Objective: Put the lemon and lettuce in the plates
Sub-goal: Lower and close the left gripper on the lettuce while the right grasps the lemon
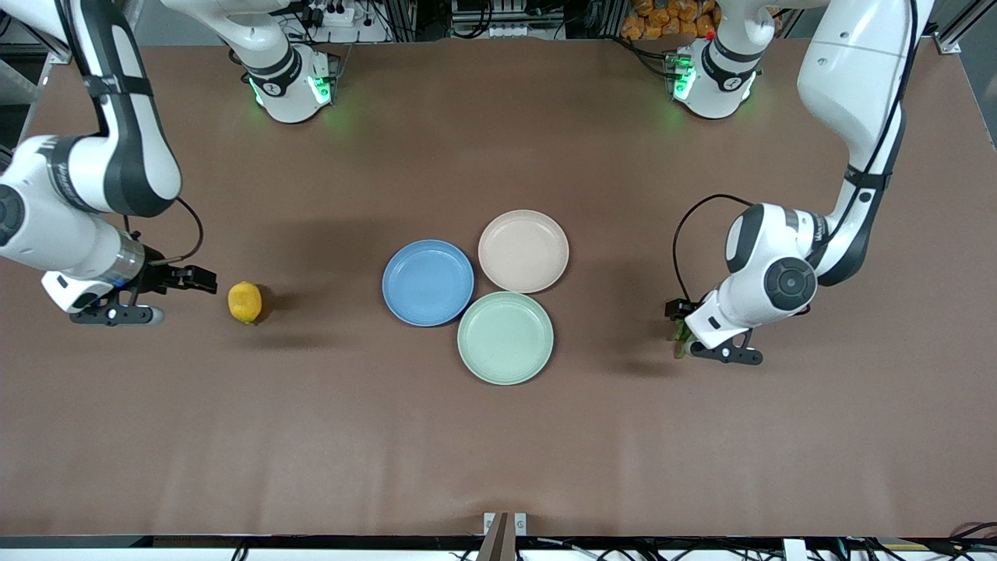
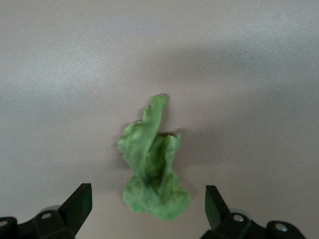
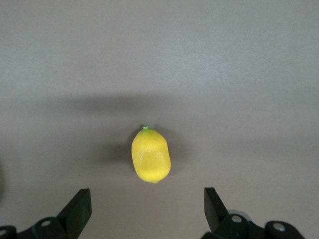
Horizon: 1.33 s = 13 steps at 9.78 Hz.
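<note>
- The mint-green plate (image 1: 505, 337) lies nearest the front camera of all the things on the brown table (image 1: 498, 436); it has nothing in it.
- The blue plate (image 1: 428, 282) sits just beside it, toward the right arm's end and a little farther from the front camera. Nothing is in it.
- The beige-pink plate (image 1: 523, 250) is the farthest of the three from the front camera; its rim touches or nearly touches the other two (the three form a tight cluster at mid-table). It too holds nothing.
- The lemon (image 1: 244, 301) (image 3: 150, 155) lies on the bare table toward the right arm's end, well apart from the plates, with a small green tip at one end.
- The right gripper (image 1: 167, 292) (image 3: 147, 211) hangs just beside the lemon, on the side away from the plates; its fingers are spread wide and grasp nothing, the fruit showing between them in the right wrist view.
- The lettuce (image 1: 682, 336) (image 2: 152, 164) lies on the table toward the left arm's end, well apart from the plates and mostly hidden under the wrist in the front view.
- The left gripper (image 1: 685, 331) (image 2: 149, 211) hangs over the lettuce, fingers released and wide, one to each side of the ruffled leaf without touching it.
</note>
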Each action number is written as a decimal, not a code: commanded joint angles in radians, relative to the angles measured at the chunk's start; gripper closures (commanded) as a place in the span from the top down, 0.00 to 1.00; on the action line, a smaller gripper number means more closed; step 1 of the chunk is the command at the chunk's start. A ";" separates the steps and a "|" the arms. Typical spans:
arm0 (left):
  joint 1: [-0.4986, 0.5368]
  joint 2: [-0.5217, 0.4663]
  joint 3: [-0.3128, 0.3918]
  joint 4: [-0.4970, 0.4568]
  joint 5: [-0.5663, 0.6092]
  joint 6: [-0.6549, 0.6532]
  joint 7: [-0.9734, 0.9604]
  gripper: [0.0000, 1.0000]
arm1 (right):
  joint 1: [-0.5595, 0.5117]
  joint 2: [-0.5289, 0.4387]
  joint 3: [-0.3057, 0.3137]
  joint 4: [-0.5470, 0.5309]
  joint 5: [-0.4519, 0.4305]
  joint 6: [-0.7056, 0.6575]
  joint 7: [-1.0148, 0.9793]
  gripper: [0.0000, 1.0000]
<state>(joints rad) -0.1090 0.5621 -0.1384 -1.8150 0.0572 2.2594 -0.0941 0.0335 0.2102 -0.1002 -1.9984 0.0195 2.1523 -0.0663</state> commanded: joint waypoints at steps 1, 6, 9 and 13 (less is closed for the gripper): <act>-0.008 0.051 0.002 0.039 0.032 0.002 -0.003 1.00 | 0.003 0.011 0.000 -0.089 -0.004 0.125 -0.001 1.00; -0.005 0.078 0.002 0.034 0.033 0.002 -0.001 0.01 | 0.002 0.071 0.000 -0.158 0.003 0.248 0.006 1.00; -0.011 0.076 0.002 0.034 0.033 0.002 0.007 0.00 | 0.005 0.100 0.000 -0.213 0.005 0.354 0.008 1.00; -0.009 0.024 -0.006 -0.003 0.053 -0.006 0.016 0.00 | 0.005 0.135 0.002 -0.226 0.007 0.406 0.013 1.00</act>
<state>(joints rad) -0.1159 0.6294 -0.1409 -1.7926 0.0882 2.2597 -0.0928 0.0344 0.3431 -0.0995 -2.2153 0.0196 2.5407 -0.0652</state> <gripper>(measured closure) 0.965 0.000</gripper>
